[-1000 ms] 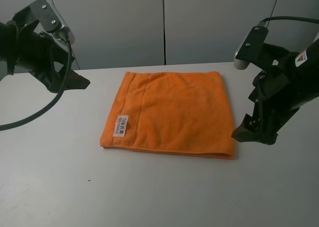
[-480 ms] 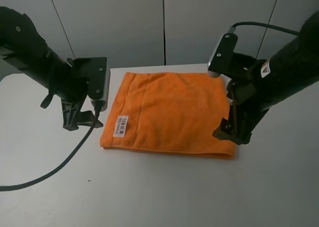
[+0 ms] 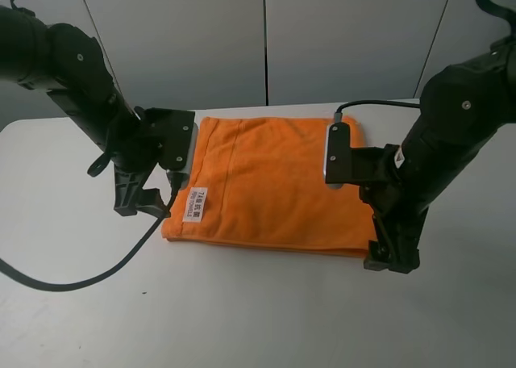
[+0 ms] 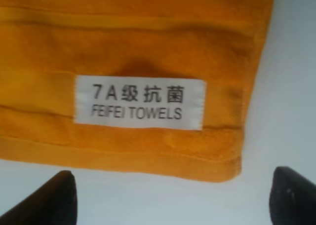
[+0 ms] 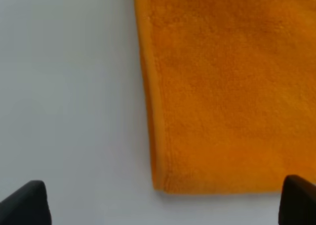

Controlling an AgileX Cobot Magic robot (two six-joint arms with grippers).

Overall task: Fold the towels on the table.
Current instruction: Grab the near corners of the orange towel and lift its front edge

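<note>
An orange towel (image 3: 278,178) lies flat on the white table (image 3: 89,303), its white label (image 3: 196,204) near the front left corner. My left gripper (image 3: 147,205) stands open just off that corner; in the left wrist view the label (image 4: 139,102) and towel (image 4: 148,37) fill the frame, and the left gripper (image 4: 173,205) has both dark fingertips (image 4: 54,200) spread over bare table before the hem. My right gripper (image 3: 393,257) is open at the front right corner; the right wrist view shows the right gripper (image 5: 163,205) straddling that corner of the towel (image 5: 222,87), holding nothing.
Grey wall panels (image 3: 266,37) rise behind the table's far edge. A black cable (image 3: 89,275) from the left arm loops over the table's front left. White tabletop (image 5: 64,87) lies beside the towel's right edge.
Both arms have swung in from the table's sides and dropped low to the towel's front corners. The towel has not moved. Both grippers stay open.
</note>
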